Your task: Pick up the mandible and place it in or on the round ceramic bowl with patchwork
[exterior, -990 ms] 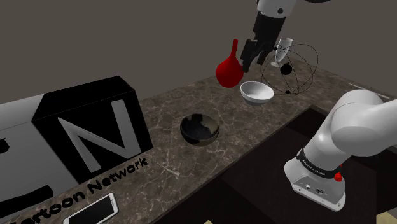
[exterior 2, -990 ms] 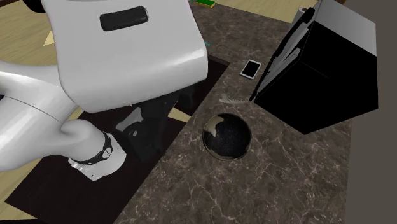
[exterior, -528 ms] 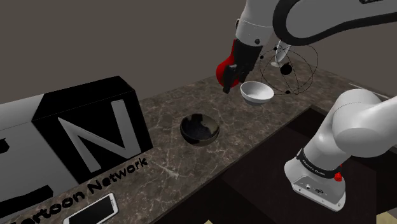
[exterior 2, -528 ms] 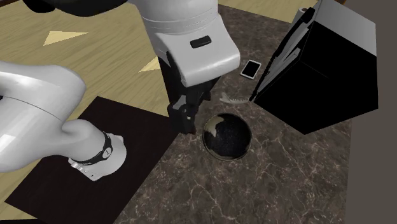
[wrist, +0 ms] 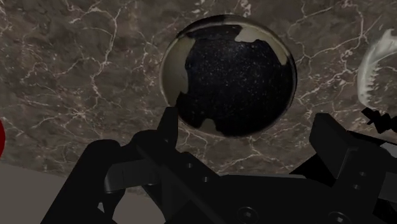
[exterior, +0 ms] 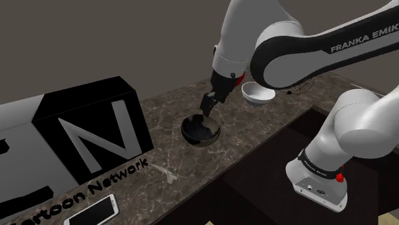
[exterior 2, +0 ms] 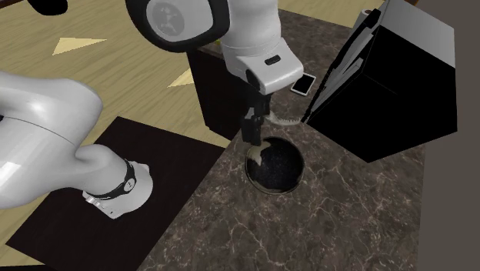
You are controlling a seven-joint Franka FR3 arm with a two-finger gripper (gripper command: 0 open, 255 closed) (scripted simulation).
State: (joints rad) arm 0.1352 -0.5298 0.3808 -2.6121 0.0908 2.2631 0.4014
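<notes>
Now the gripper (exterior: 207, 110) has swung down over the dark bowl (exterior: 201, 131).

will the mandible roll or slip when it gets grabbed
The mandible looks like a thin, toothed arch, so it is probably light and rigid but may twist in a pinch. It seems to lie flat on the marbled counter, so rolling looks unlikely.

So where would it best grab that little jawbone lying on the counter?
Probably from straight above: the mandible lies flat on the counter, a thin open curve. The fingers could straddle one slim arm of the curve, pinching across its narrow width.
</notes>
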